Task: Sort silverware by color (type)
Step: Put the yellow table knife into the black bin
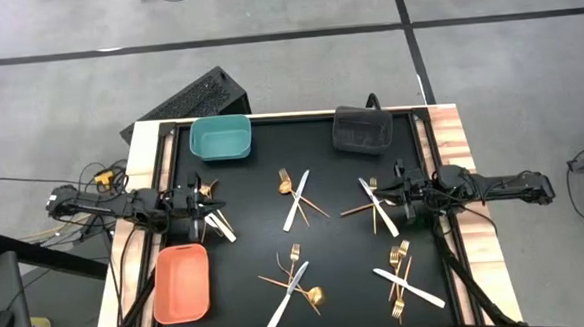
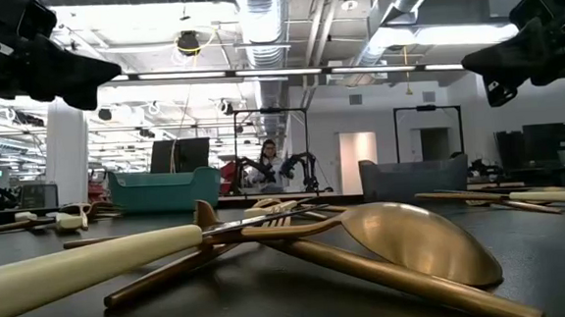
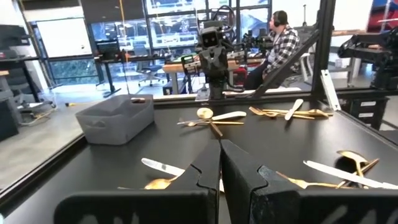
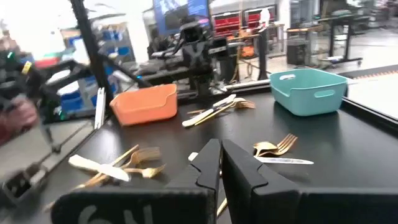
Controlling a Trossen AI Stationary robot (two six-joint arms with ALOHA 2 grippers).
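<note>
We are looking down on a black table [image 1: 349, 301] carrying three bins: the orange bin [image 1: 181, 282] at about eight o'clock from the centre, the teal bin [image 1: 220, 137] at eleven and the black bin [image 1: 361, 130] at one. None of them is showing any cutlery inside from above.

The silverware [image 1: 296, 197] is lying scattered in loose clumps across the mat: one crossed pile just above centre, one [image 1: 294, 286] at six o'clock, one [image 1: 377, 205] at three near the right arm, one [image 1: 405, 278] at five, and a few pieces [image 1: 215, 224] at nine beside the left arm. Gold, copper and pale-handled pieces are mixed in each clump.

We are judging these pieces to be light, rigid and slick, lying flat and overlapping, so a pinch across the slim handle, well clear of any neighbour crossing it, is looking like the safest hold. A top piece in a stack should come first; the polished metal could slide or pivot in a narrow grip.

The left gripper [image 3: 220, 163] is hovering at nine o'clock over its small clump, its fingers pressed together and carrying nothing. The right gripper [image 4: 221, 163] is hanging at three o'clock above the crossed pieces there, its fingers nearly together and likewise empty.
</note>
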